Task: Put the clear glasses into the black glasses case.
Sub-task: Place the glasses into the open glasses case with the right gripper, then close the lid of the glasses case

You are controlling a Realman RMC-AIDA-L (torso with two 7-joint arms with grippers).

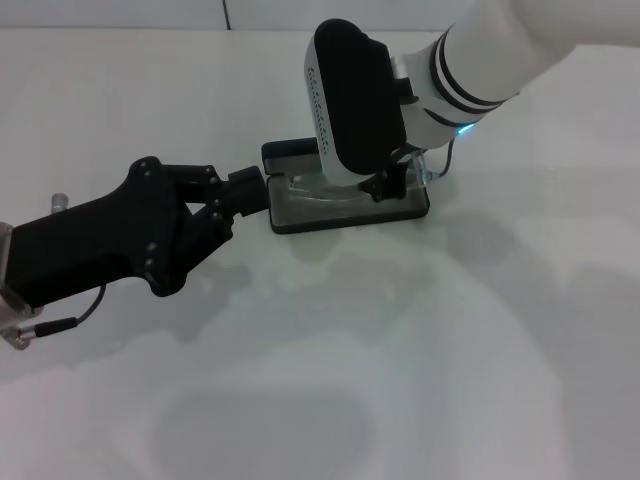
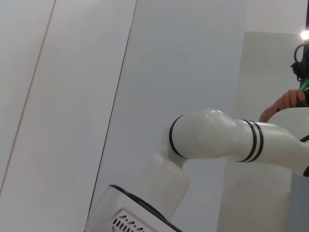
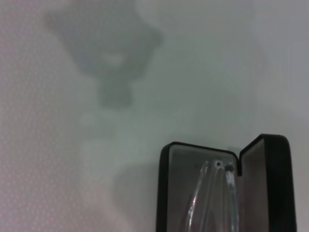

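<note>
The black glasses case [image 1: 350, 216] lies open at the middle back of the white table, grey lining up. The clear glasses [image 1: 305, 187] lie inside it. My right gripper [image 1: 388, 185] hangs down over the case's right half, its black body hiding part of the case. The right wrist view shows the case [image 3: 166, 193] with its raised lid [image 3: 270, 183] and the glasses [image 3: 212, 198] resting on the lining. My left gripper [image 1: 250, 192] reaches in from the left, shut, its tips high above the table.
The white table [image 1: 420, 380] spreads wide in front of the case and to the right. My right arm [image 2: 217, 140] fills the left wrist view, with a person's hand [image 2: 285, 101] far behind it. A loose cable [image 1: 70, 320] hangs by my left wrist.
</note>
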